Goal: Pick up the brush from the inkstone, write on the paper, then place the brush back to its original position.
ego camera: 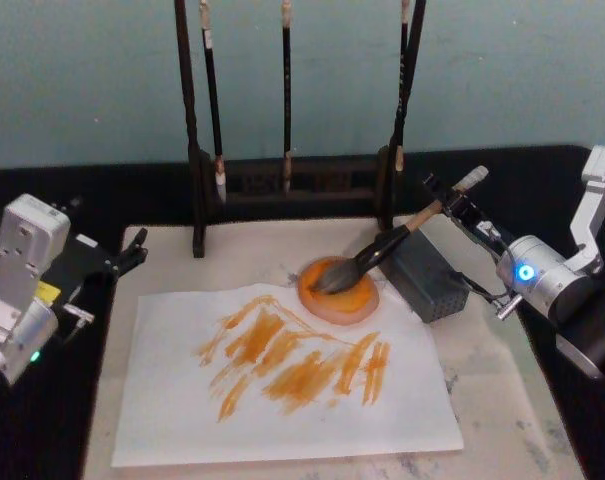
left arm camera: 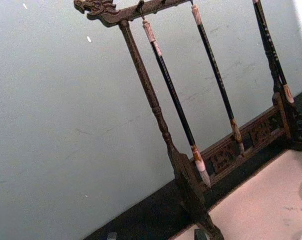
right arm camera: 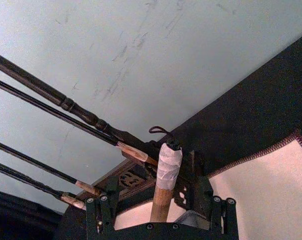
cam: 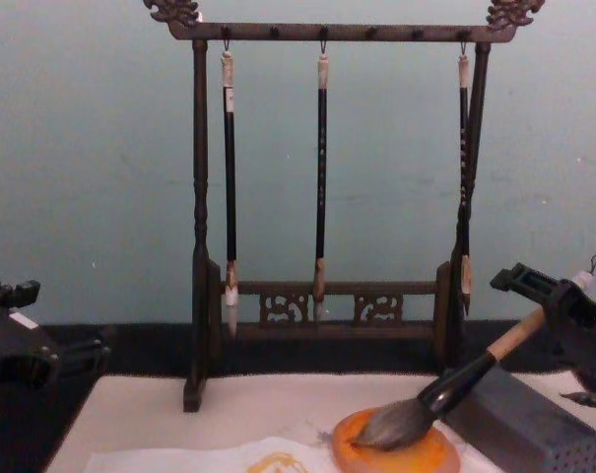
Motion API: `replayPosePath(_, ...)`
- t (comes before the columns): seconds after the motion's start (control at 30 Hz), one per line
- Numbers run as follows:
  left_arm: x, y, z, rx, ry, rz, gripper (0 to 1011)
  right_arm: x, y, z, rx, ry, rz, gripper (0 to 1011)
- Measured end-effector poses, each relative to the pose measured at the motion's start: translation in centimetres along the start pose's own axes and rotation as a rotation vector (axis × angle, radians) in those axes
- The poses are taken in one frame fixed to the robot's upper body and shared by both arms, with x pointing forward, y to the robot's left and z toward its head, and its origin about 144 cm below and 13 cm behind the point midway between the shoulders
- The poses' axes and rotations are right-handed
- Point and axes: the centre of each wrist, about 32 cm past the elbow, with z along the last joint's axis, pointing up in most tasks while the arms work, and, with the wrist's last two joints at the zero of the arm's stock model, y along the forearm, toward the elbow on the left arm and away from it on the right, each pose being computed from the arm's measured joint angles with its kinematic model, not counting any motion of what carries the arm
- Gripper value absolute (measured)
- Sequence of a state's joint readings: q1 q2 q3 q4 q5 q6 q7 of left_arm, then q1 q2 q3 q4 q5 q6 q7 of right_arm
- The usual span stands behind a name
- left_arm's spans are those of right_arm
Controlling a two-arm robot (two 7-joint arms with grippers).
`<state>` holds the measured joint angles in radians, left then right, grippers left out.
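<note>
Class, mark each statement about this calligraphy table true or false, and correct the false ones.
1. The brush's bristles rest on the inkstone. True.
2. The paper is blank. False: orange strokes cover it.
3. Three thin brushes hang on the rack. True.
4. The left pincer is at the brush handle. False: it is parked far to the left. The right pincer is at the handle's white end.
5. The grey block lies left of the inkstone. False: it lies to the inkstone's right.
</note>
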<state>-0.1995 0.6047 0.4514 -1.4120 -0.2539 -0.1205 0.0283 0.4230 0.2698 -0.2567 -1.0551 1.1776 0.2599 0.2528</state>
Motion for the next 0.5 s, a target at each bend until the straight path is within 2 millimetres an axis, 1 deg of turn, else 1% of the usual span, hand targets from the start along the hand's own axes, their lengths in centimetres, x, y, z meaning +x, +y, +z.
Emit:
replayPosePath(0.23, 0.00, 0.00, 0.00, 0.000, 0.000, 0.000, 1001, 0.00, -0.02, 0.02, 0.001, 0.001, 0.000, 995)
replayPosePath(0.33, 0.00, 0.00, 0.00, 0.000, 0.000, 0.000, 1001, 0.00, -0.03, 0.02, 0.002, 0.001, -0.001, 930)
replayPosePath(0.37, 0.00, 0.00, 0.00, 0.000, 0.000, 0.000, 1001, 0.00, -0.03, 0.02, 0.002, 0.001, -0.001, 930)
replayPosePath(0.43, 0.00, 0.00, 0.00, 0.000, 0.000, 0.000, 1001, 0.00, -0.03, 0.01, 0.002, 0.002, -0.001, 870)
replayPosePath(0.47, 0.00, 0.00, 0.00, 0.000, 0.000, 0.000, 1001, 0.00, -0.03, 0.01, 0.002, 0.002, -0.001, 860)
replayPosePath(0.5, 0.00, 0.00, 0.00, 0.000, 0.000, 0.000, 1001, -0.01, -0.03, 0.01, 0.002, 0.002, -0.001, 819)
